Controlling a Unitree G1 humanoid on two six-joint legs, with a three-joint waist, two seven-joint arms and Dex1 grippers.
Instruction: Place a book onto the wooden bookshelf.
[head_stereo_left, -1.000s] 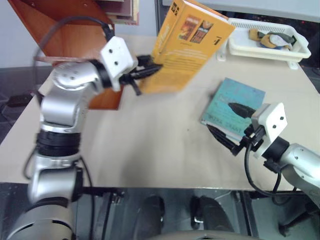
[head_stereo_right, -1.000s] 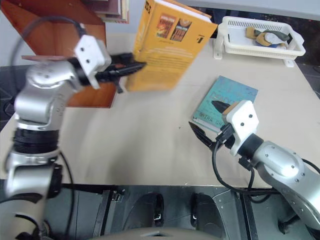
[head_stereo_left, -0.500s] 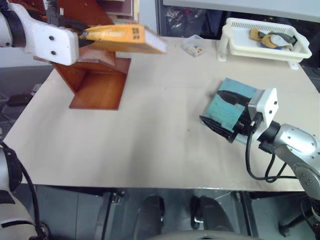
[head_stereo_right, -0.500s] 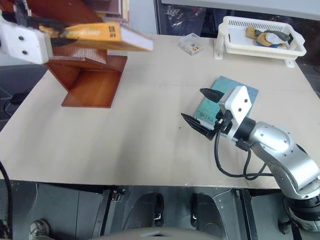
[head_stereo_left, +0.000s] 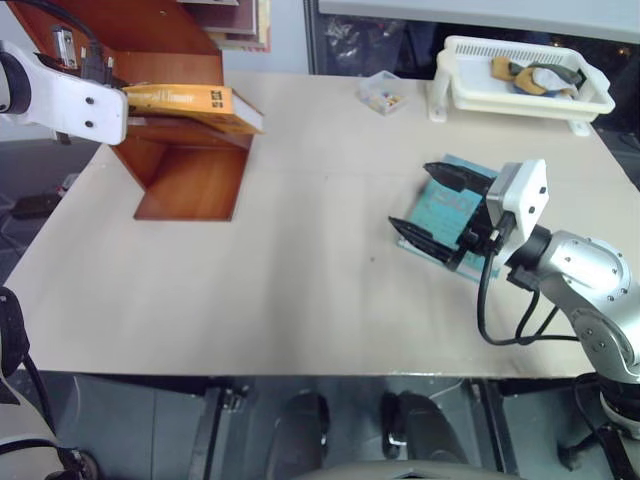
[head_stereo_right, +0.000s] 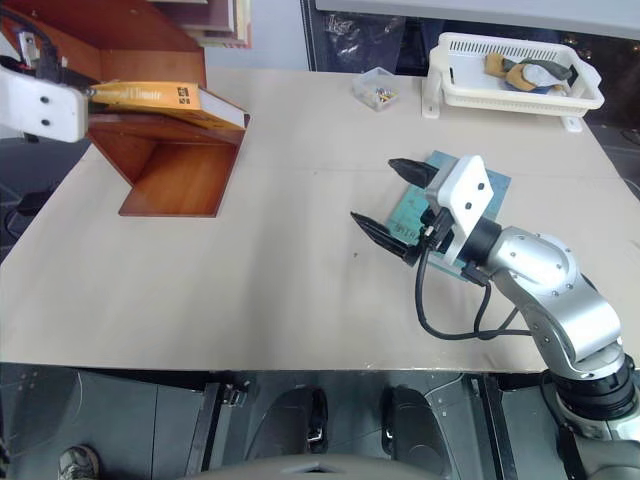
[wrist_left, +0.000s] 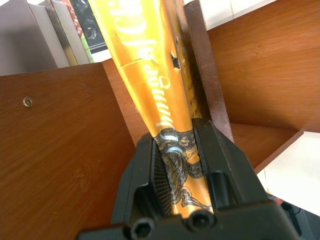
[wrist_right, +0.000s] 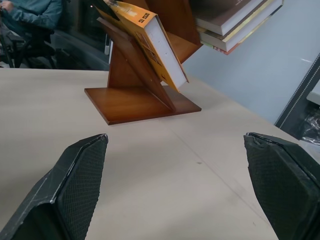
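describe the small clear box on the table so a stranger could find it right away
Start at the white plastic basket at the far right corner of the pale wooden table. Just to its left, apart from it, sits the small clear plastic box with tiny coloured bits inside. It is see-through and much smaller than the basket or the flat teal-blue book.

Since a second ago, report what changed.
The left pincer, shut on the thick orange-yellow paperback book, swung it from above the table onto the reddish-brown wooden bookshelf. The right pincer stays open over the teal-blue book; white plastic basket unmoved.
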